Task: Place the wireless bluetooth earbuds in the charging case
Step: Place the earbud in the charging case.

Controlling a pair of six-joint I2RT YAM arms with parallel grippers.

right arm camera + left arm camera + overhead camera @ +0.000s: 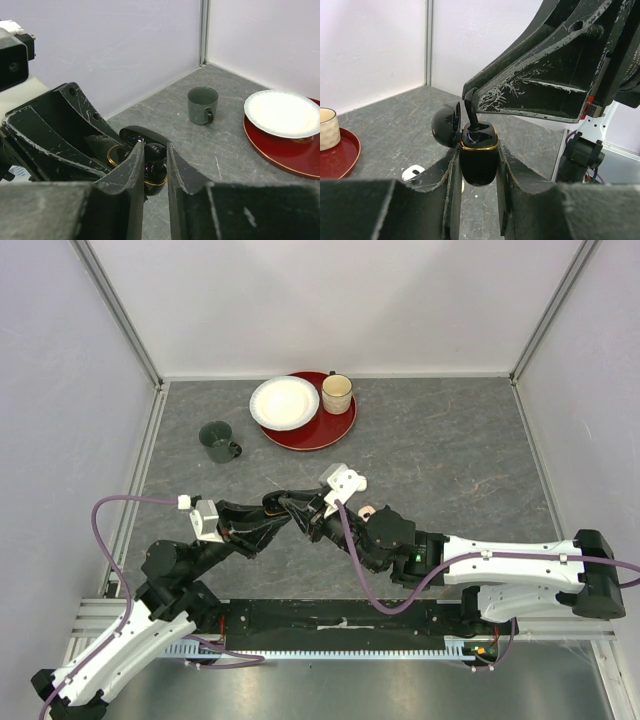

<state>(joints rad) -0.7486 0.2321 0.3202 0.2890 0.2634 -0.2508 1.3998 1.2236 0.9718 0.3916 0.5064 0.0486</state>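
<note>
My left end effector [478, 150] clamped the case [479, 167], my right end effector [154, 152] pinched a black earbud [471, 117]; straight, gentle seating seemed advisable.

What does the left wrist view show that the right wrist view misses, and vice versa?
Only left wrist: a cream cup and a small white item on the table. Only right wrist: a green mug and a white plate. Both: the open black charging case in the left claw, the black earbud held by the right claw at its top, and the red tray.
</note>
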